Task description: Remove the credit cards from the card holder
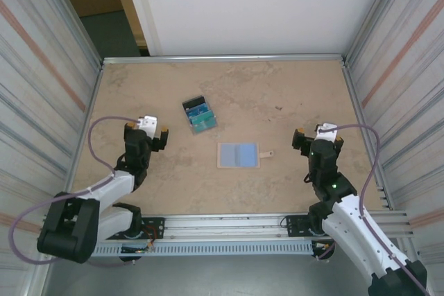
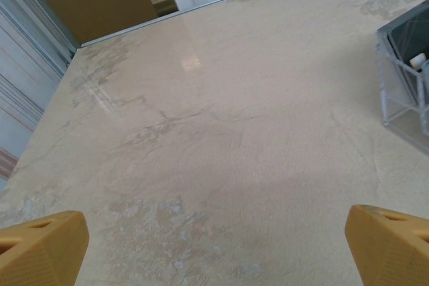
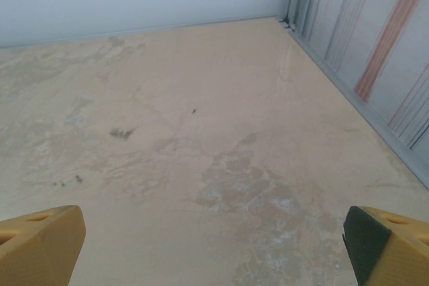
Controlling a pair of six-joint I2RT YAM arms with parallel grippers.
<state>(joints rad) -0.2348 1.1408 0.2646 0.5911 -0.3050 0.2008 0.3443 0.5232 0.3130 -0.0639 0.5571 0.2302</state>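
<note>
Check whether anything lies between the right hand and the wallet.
Nothing visible does. Bare table is all that separates the open right hand from the wallet, whose strap tab points toward it.

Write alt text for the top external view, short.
An open card holder lies flat mid-table, pale blue faces up, with a clear plastic box of blue and teal cards apart from it, farther back and left. The left arm and right arm flank them, jaws open and empty, on the beige table.
</note>
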